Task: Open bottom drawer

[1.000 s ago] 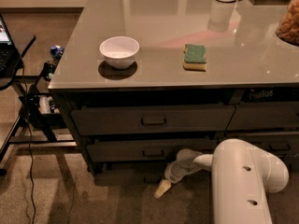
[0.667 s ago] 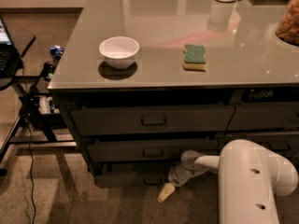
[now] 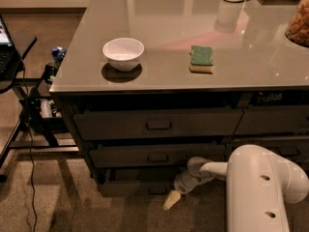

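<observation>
A: Status on the bottom drawer?
B: Camera view. My gripper (image 3: 171,200) is down near the floor, at the front of the bottom drawer (image 3: 128,182). That's the slim one under the two taller fronts in the wide column.
A: Any change in the last second?
B: Small. The tip has slid a touch right and lower, and my arm link (image 3: 260,192) has swung right with it. The drawer front has come out a little.
A: So open yet?
B: My judgement: partly. I'm at the handle, and the pull has started. A gap has grown behind the front.
A: Pincer open or closed?
B: Cannot tell. The tip reads as one pale wedge.
A: Handle (image 3: 157,191) visible?
B: Barely. It's a dark patch at the front's centre, just beside my tip.
A: What else is hidden?
B: My arm covers the drawer's right end and part of the narrower column. The frame cuts my arm off at bottom and right. The bowl (image 3: 123,53) and sponge (image 3: 201,58) sit up on the countertop (image 3: 164,13), well apart from me.
</observation>
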Controlling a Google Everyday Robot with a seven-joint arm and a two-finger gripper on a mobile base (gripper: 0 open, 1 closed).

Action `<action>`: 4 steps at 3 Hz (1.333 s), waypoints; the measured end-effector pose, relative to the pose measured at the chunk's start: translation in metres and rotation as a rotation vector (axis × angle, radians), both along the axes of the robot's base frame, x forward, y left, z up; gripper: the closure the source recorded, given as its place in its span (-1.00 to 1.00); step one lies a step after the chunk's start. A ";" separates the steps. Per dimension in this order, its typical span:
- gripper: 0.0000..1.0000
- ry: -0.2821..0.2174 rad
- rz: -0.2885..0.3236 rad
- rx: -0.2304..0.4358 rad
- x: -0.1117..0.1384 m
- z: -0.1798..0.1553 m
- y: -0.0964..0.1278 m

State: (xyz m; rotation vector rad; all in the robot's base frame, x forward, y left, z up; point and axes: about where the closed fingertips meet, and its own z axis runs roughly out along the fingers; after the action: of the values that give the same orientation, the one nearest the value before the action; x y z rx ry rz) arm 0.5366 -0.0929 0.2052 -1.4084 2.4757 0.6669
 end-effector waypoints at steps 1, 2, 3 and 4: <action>-1.00 -0.056 -0.019 -0.011 0.011 0.020 -0.001; -1.00 -0.096 -0.028 -0.026 0.022 0.035 -0.002; -1.00 -0.093 -0.032 -0.028 0.023 0.024 -0.003; -1.00 -0.083 -0.036 -0.037 0.022 0.005 -0.004</action>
State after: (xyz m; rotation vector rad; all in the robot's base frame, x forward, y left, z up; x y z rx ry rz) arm 0.5591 -0.0972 0.2104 -1.3726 2.4546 0.5467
